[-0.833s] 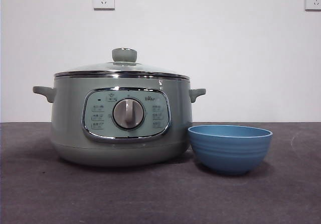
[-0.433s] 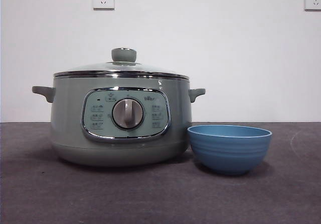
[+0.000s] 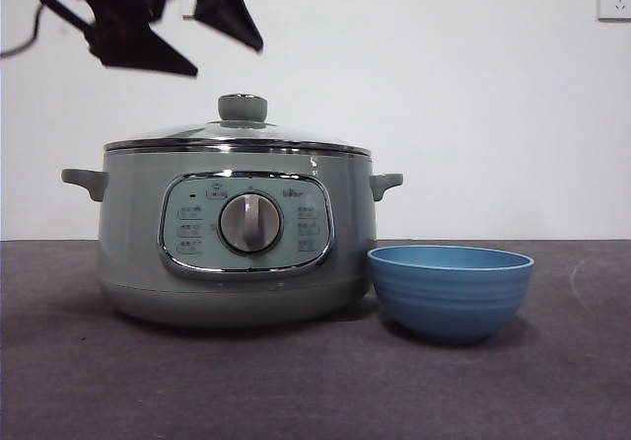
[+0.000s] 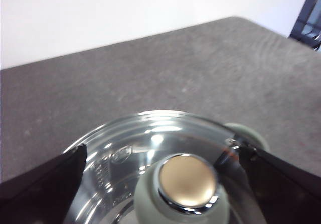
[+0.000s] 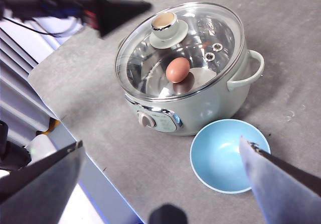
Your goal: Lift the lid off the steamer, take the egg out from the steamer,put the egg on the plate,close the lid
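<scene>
Knob of the lid lies between our left gripper's spread jaws, untouched, upper left; right gripper's jaws spread too, plate beside steamer.

From the front you cannot see the egg, because the steamer wall hides the inside, and the left end effector runs off the top edge of that view. In the left wrist view the lid is blurred and cut off, its knob only partly in frame.
</scene>
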### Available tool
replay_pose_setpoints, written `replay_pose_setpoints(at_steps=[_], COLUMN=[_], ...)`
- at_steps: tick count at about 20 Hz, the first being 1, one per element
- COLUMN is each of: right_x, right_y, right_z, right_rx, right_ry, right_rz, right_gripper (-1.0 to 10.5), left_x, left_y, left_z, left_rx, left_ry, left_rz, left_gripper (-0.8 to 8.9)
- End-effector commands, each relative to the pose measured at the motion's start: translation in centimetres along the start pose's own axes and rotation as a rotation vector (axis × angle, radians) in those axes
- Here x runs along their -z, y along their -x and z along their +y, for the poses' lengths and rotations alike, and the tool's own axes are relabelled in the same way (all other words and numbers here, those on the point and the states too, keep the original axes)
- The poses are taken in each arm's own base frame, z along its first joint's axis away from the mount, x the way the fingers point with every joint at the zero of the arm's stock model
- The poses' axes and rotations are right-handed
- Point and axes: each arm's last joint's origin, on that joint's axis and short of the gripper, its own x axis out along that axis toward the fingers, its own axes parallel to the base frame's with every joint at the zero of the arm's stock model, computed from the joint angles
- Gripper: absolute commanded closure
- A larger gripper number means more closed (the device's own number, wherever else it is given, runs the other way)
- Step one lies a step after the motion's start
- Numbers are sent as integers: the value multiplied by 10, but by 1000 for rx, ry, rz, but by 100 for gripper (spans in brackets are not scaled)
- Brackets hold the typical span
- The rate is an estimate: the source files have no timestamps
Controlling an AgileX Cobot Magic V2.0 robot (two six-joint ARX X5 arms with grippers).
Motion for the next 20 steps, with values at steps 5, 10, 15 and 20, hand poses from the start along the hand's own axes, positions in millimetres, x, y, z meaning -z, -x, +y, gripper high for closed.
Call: replay_pose_setpoints(at_steps=[5, 10, 15, 20], right_x=[-1, -1, -1, -1], right_y=[1, 1, 1, 1], right_z=[1, 1, 1, 1], right_rx=[0, 0, 0, 0], right_ry=[-1, -1, 0, 0], right_rz=[-8, -8, -8, -8], right_gripper=[381, 381, 381, 381], left_x=[22, 24, 24, 24], left_y=[-31, -34, -35, -34], left_z=[1, -7, -14, -14], left_rx=[-17, -34, -15, -15], left_ry=[-14, -53, -58, -58], left_rz=[84, 91, 93, 92], left_gripper=[261, 360, 658, 826])
